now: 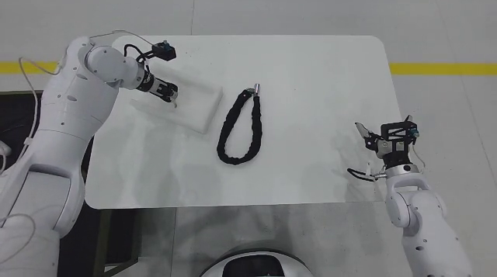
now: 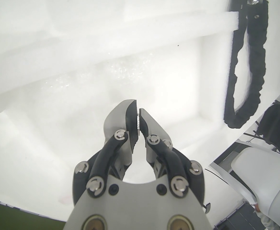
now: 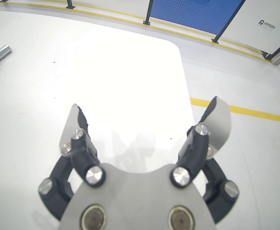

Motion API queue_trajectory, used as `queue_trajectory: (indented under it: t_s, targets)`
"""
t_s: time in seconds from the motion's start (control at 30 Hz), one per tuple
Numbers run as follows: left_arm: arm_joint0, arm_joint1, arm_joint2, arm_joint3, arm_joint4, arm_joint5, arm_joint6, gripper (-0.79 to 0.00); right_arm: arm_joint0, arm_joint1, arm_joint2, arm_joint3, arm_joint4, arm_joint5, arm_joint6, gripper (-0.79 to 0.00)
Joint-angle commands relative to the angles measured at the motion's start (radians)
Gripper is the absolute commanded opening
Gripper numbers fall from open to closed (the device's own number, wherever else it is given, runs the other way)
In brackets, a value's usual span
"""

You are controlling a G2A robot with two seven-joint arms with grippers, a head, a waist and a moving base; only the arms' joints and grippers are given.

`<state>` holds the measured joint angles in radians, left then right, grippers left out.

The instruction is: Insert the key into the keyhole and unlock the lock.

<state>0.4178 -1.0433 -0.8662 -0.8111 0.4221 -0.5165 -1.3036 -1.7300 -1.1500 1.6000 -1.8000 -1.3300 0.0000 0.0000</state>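
My left gripper (image 2: 138,111) is shut on a thin silver key (image 2: 138,123), whose edge shows between the pads. It hovers over a white foam block (image 1: 186,105) at the table's back left, where the left gripper (image 1: 172,95) also shows from above. The lock (image 1: 240,127) is a black fabric-covered loop lying mid-table, with its silver metal cylinder end (image 1: 254,88) pointing to the far side. In the left wrist view the lock (image 2: 250,68) lies beyond the foam block (image 2: 154,37). My right gripper (image 1: 366,152) is open near the table's right front edge, holding nothing, as the right gripper (image 3: 145,111) shows.
The white table (image 1: 311,67) has rounded corners; its right edge (image 3: 185,77) runs close beside the right gripper. The lock's silver end (image 3: 1,50) shows far off in the right wrist view. Yellow floor lines and blue and white panels stand beyond the table.
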Motion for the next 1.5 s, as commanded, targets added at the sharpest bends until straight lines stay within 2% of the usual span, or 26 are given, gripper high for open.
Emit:
queue_trajectory:
  t_s: [0.0, 0.13, 0.3, 0.4, 0.57, 0.67, 0.73, 0.8, 0.9, 0.97, 1.1, 1.2, 1.47]
  targets:
    - [-0.007, -0.001, 0.000, -0.001, -0.013, -0.002, 0.002, -0.785, 0.000, 0.000, 0.000, 0.000, 0.000, 0.000, 0.000, 0.000]
    - [-0.025, 0.005, -0.014, -0.035, -0.027, 0.019, -0.019, -0.785, 0.000, 0.000, 0.000, 0.000, 0.000, 0.000, 0.000, 0.000]
    - [-0.021, 0.022, -0.021, -0.167, 0.047, 0.070, -0.070, -0.785, 0.000, 0.000, 0.000, 0.000, 0.000, 0.000, 0.000, 0.000]
    - [-0.001, 0.028, -0.015, -0.243, 0.115, 0.147, -0.111, -0.785, 0.000, 0.000, 0.000, 0.000, 0.000, 0.000, 0.000, 0.000]
    - [0.019, 0.028, -0.022, -0.317, 0.103, 0.282, -0.207, -0.785, 0.000, 0.000, 0.000, 0.000, 0.000, 0.000, 0.000, 0.000]
    - [0.028, 0.040, -0.076, -0.358, 0.150, 0.401, -0.146, -0.785, 0.000, 0.000, 0.000, 0.000, 0.000, 0.000, 0.000, 0.000]
    - [0.060, 0.056, -0.153, -0.392, 0.123, 0.467, -0.078, -0.785, 0.000, 0.000, 0.000, 0.000, 0.000, 0.000, 0.000, 0.000]
    - [0.123, 0.076, -0.278, -0.420, 0.009, 0.487, 0.030, -0.785, 0.000, 0.000, 0.000, 0.000, 0.000, 0.000, 0.000, 0.000]
    - [0.270, 0.103, -0.457, -0.440, -0.229, 0.391, 0.151, -0.785, 0.000, 0.000, 0.000, 0.000, 0.000, 0.000, 0.000, 0.000]
    - [0.365, 0.111, -0.539, -0.438, -0.365, 0.327, 0.218, -0.785, 0.000, 0.000, 0.000, 0.000, 0.000, 0.000, 0.000, 0.000]
    - [0.491, 0.109, -0.595, -0.427, -0.560, 0.202, 0.297, -0.785, 0.000, 0.000, 0.000, 0.000, 0.000, 0.000, 0.000, 0.000]
    - [0.531, 0.105, -0.592, -0.412, -0.621, 0.163, 0.325, -0.785, 0.000, 0.000, 0.000, 0.000, 0.000, 0.000, 0.000, 0.000]
    - [0.531, 0.105, -0.592, -0.412, -0.621, 0.163, 0.325, -0.785, 0.000, 0.000, 0.000, 0.000, 0.000, 0.000, 0.000, 0.000]
